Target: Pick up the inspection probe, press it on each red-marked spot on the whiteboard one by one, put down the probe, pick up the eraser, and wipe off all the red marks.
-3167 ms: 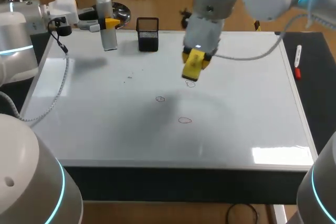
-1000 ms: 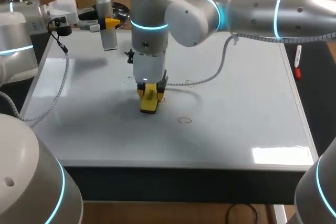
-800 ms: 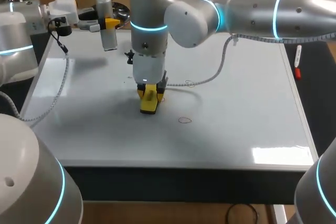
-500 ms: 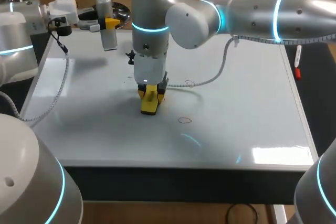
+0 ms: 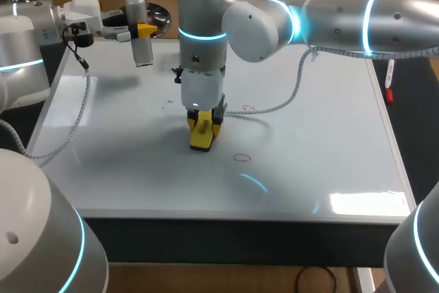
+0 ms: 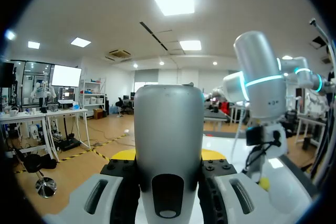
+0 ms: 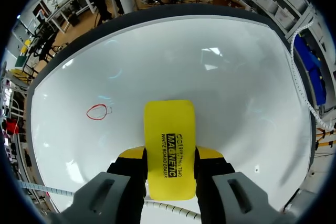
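Nearest on the whiteboard (image 5: pixel 329 169) lies one small red ring (image 5: pixel 241 157), close beside the yellow eraser (image 5: pixel 200 139), towards the front edge and the robot's right. The right claw (image 5: pixel 206 121) clamps that eraser across its narrow sides and holds it low at the board. The eraser's long axis runs roughly front to back, so the ring sits off its side, not off its end. The right arm is by far the nearer arm. Further back a second red mark (image 5: pixel 248 109) shows partly behind the arm's cable; I count two marks, with any third hidden. At the far left edge the left claw (image 5: pixel 142 31) grips the single upright probe (image 5: pixel 142 49).
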